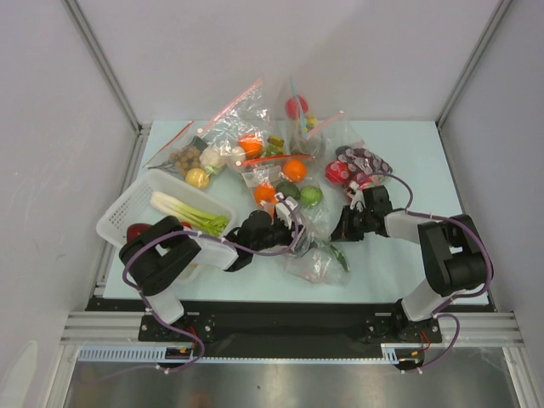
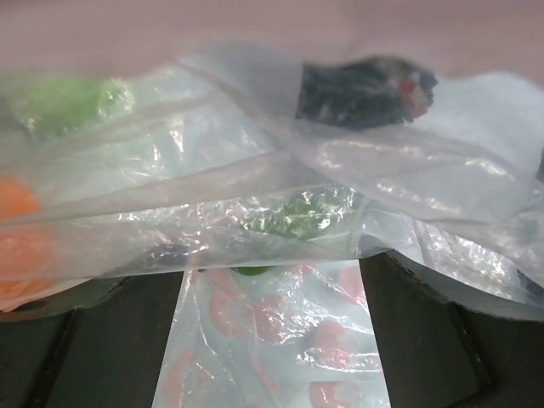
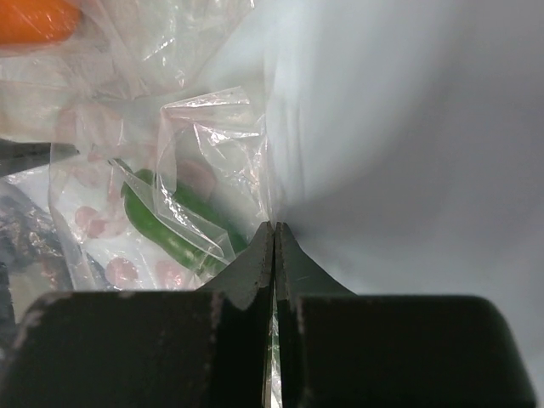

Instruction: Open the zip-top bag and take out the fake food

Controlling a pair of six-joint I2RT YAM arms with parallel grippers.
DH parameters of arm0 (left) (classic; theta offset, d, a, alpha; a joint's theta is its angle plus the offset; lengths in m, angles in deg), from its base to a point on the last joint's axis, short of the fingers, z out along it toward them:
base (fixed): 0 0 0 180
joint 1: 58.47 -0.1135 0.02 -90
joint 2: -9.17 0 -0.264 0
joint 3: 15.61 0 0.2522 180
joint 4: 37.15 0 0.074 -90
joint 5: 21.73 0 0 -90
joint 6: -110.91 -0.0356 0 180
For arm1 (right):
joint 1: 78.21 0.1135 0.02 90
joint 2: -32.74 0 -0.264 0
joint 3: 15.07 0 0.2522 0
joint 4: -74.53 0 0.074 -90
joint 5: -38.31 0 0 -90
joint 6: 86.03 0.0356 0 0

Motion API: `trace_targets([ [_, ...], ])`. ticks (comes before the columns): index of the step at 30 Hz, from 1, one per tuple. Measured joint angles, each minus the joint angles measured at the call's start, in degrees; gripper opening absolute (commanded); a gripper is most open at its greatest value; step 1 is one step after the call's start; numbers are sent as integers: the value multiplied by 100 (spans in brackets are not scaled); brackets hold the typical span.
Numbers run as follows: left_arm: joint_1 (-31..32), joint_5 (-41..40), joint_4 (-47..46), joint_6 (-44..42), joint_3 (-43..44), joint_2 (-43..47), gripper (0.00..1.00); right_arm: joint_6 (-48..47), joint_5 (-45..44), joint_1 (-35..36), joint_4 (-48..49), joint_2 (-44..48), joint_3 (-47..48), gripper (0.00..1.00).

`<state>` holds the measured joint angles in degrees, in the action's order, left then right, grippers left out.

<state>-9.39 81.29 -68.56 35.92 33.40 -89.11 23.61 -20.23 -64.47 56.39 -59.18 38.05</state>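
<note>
The zip-top bag (image 1: 313, 242), clear and crinkly, lies mid-table between my grippers. Inside or under it I see oranges (image 1: 294, 169), green limes (image 1: 311, 195) and a green pepper (image 1: 338, 255). My left gripper (image 1: 279, 227) is open; its fingers (image 2: 93, 340) stand wide apart with bag film (image 2: 272, 340) spread between them. My right gripper (image 1: 347, 228) is shut on a thin edge of the bag (image 3: 212, 144), jaws pressed together (image 3: 274, 228). The pepper (image 3: 166, 225) shows beside it. A leek (image 1: 189, 212) and a dark red apple (image 1: 138, 231) lie in the white basket (image 1: 119, 214).
Smaller clear bags with red strips (image 1: 234, 115) are heaped at the back. One holds brown balls and cauliflower (image 1: 191, 157). A bag of purple grapes (image 1: 365, 161) lies behind the right gripper. A blue-strip bag (image 1: 297, 106) stands at the back.
</note>
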Motion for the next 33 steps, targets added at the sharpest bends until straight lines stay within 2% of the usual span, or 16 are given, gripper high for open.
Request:
trace_targets([
  [5, 9, -92, -398, 101, -96, -7, 87, -70, 4, 39, -164, 63, 0, 0],
  [11, 66, 31, -417, -61, 166, -323, 88, -129, 9, 50, -243, 109, 0, 0],
  [17, 79, 289, 66, -415, 352, -459, 88, -129, 20, 50, -284, 151, 0, 0],
  [33, 155, 22, 1427, -955, 1176, -660, 91, -127, 164, 50, -282, 151, 0, 0],
])
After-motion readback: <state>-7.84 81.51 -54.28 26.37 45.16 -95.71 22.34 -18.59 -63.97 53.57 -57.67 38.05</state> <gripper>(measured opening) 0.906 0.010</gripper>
